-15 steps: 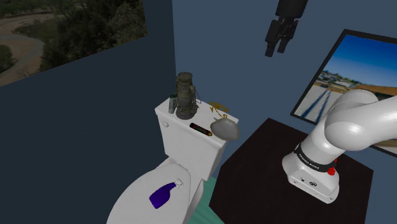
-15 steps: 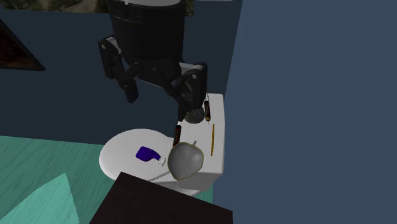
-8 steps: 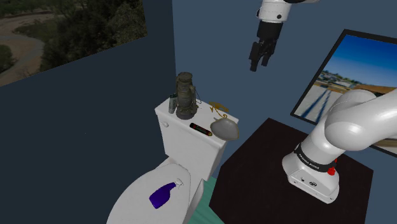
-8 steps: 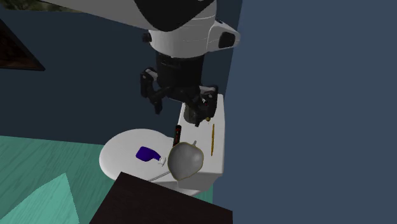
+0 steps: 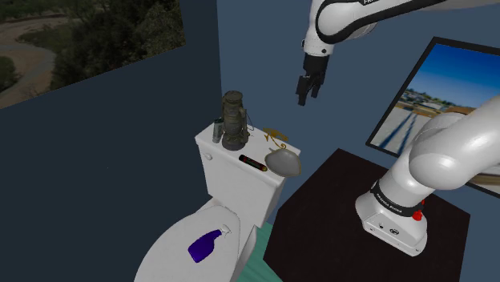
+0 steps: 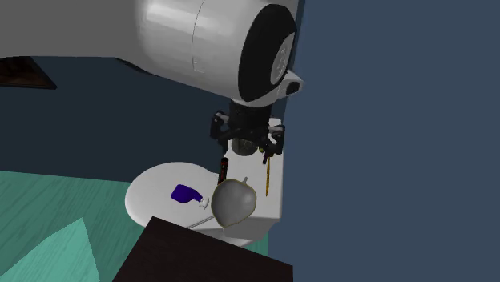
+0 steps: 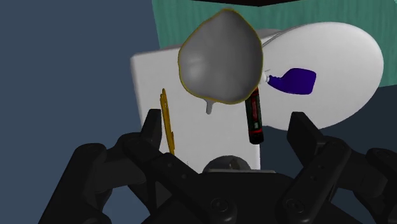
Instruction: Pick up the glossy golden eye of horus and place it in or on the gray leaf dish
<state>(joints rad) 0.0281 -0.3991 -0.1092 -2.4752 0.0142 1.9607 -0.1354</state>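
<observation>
Claw [image 5: 307,88] of a white Franka arm hangs well above a toilet's tank lid [image 7: 194,137], its 2 fingers spread wide and gripping nothing, the wrist bent to aim them straight down. Golden eye of horus [image 5: 275,136] stands on edge along the lid's wall-side edge (blade-thin from above), probably why the claw lines up overhead. Gray leaf dish [image 5: 284,163] sits near it, at the lid's corner nearest the stand.
</observation>
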